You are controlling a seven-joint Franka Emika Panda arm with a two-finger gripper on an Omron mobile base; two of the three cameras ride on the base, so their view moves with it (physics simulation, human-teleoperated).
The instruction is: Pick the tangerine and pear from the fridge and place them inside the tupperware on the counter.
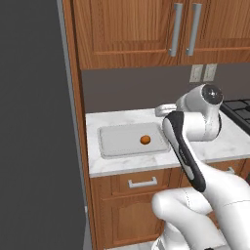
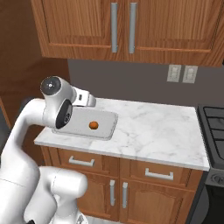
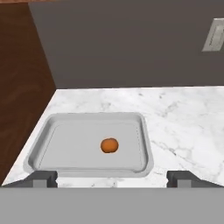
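Observation:
The tangerine (image 1: 145, 139) (image 2: 93, 125) (image 3: 109, 145), small, round and orange, lies inside the tupperware (image 1: 117, 142) (image 2: 106, 119) (image 3: 70, 144), a shallow light grey tray on the white marbled counter (image 1: 122, 117) (image 2: 153, 131) (image 3: 175, 118). My gripper (image 3: 113, 179) hangs open above the tray's near edge, empty, apart from the fruit. Its two dark fingertips (image 3: 43, 178) stand wide apart. The pear is out of view. A tall dark grey wall (image 1: 34, 122) left of the counter looks like the fridge's side; its inside is hidden.
Wooden upper cabinets (image 1: 146, 29) (image 2: 122, 26) hang over the counter, with wall outlets (image 1: 202, 73) (image 2: 181, 73) below them. A black stove (image 1: 239, 110) (image 2: 214, 122) borders the counter on the right. A brown wooden panel (image 3: 22, 96) stands left of the tray.

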